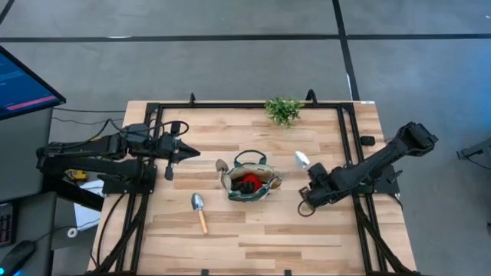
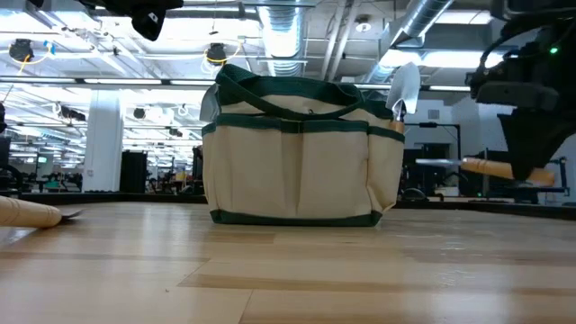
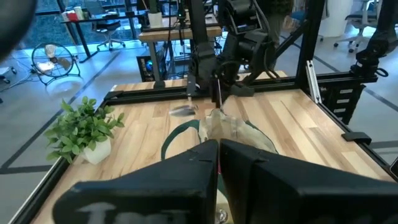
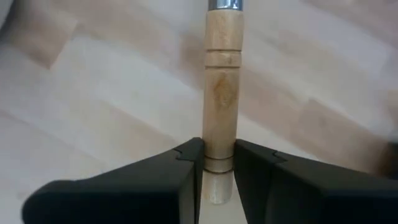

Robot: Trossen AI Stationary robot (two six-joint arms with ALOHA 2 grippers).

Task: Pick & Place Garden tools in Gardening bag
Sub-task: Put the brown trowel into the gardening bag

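Note:
The khaki gardening bag (image 1: 249, 181) with green trim stands upright at the table's middle and also shows in the low view (image 2: 301, 153). A red-and-black item (image 1: 247, 182) lies inside it. A trowel blade (image 1: 221, 165) sticks out at the bag's left side. Another trowel (image 1: 199, 210) lies flat on the table, near-left of the bag. My right gripper (image 1: 313, 178) is right of the bag, shut on a third trowel (image 1: 303, 159). My left gripper (image 1: 186, 152) is shut and empty, left of the bag and above the table. My right gripper pinches the trowel's wooden handle (image 4: 217, 149) between its two fingers, near the handle's free end. The handle runs about level out of the fingers, across them. The silver blade (image 1: 302, 159) points toward the table's far left. The trowel is lifted clear of the table.
A leafy green plant sprig (image 1: 283, 110) in a white pot stands at the far edge, and shows in the left wrist view (image 3: 84, 127). A black frame (image 1: 253, 105) rims the table. A silver blade (image 2: 403, 87) shows by the bag's upper right in the low view.

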